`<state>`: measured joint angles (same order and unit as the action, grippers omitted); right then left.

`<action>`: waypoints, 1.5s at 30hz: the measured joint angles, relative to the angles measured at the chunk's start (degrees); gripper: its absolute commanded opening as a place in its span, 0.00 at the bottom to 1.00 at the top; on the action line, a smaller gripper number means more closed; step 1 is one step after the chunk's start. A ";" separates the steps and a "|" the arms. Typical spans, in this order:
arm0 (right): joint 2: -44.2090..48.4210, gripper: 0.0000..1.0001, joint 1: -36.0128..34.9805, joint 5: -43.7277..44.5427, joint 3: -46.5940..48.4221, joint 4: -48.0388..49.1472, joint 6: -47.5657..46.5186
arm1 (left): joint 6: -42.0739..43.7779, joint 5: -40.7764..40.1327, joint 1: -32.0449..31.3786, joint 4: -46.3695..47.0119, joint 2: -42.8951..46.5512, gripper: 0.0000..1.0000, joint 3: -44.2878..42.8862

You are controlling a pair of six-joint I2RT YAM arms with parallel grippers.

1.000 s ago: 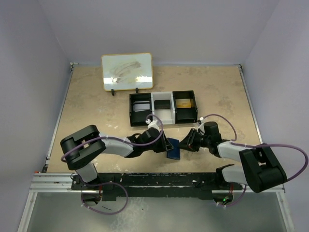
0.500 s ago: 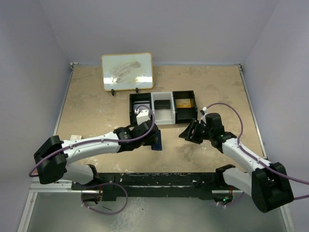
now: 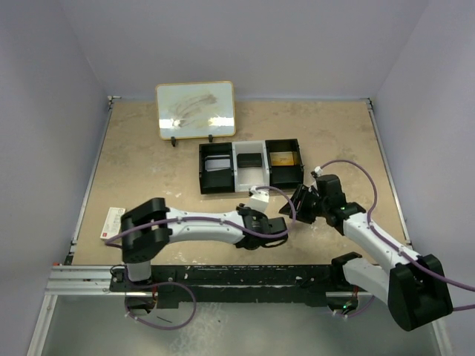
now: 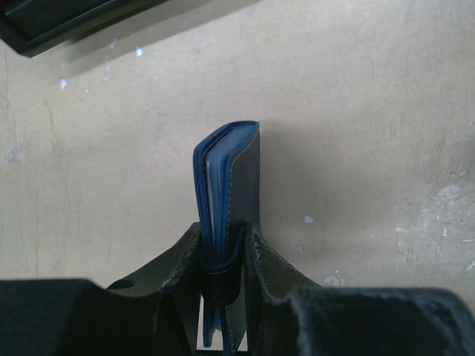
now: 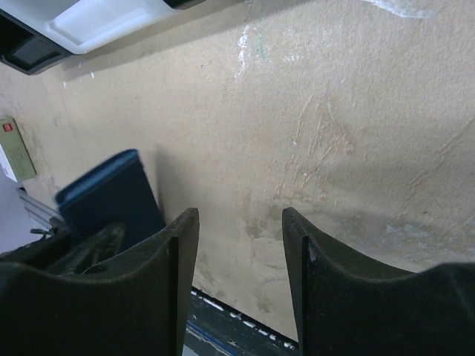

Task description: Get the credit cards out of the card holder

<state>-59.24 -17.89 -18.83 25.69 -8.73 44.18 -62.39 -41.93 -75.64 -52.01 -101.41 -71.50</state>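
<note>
The card holder (image 4: 231, 185) is a navy-blue folded wallet. It stands on edge, folded shut, with blue inner layers showing along its edge. My left gripper (image 4: 223, 256) is shut on its lower part, over the small tab. In the top view the left gripper (image 3: 276, 225) is at the front centre of the table, and the holder is mostly hidden by it. My right gripper (image 5: 241, 222) is open and empty over bare table. It is just right of the left gripper in the top view (image 3: 301, 204). The card holder (image 5: 111, 196) shows to its left.
A black three-compartment tray (image 3: 252, 165) stands behind the grippers; its corner shows in the right wrist view (image 5: 74, 22). A whiteboard (image 3: 196, 110) stands at the back. A small red-and-white box (image 3: 113, 222) lies at the left edge, also in the right wrist view (image 5: 15, 148).
My left gripper has carried the card holder right and nearer, from beside the tray to the front centre. Its arm has reached farther right. My right gripper has risen a little and opened wider.
</note>
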 measured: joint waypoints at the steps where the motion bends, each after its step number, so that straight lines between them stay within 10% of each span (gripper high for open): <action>1: 0.35 0.53 0.00 0.37 0.00 -0.37 0.04 | 0.02 -0.61 -0.90 -0.59 -2.36 0.18 -1.51; 6: 2.62 0.53 0.00 2.32 0.00 -1.90 0.22 | 0.94 -1.88 -3.26 -1.27 -8.35 0.52 -6.93; 20: 3.52 0.57 0.00 2.86 -0.04 -2.56 0.22 | 3.23 0.85 -3.23 8.50 3.41 0.77 -2.19; 45: 1.70 0.44 -12.70 3.72 2.12 -2.91 -0.96 | -7.96 18.45 11.21 36.83 25.83 0.70 33.83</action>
<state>-57.54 -30.59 -15.11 27.81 -11.64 43.22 -70.35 -23.49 -64.42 -15.18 -75.57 -37.67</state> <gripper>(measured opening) 0.451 0.738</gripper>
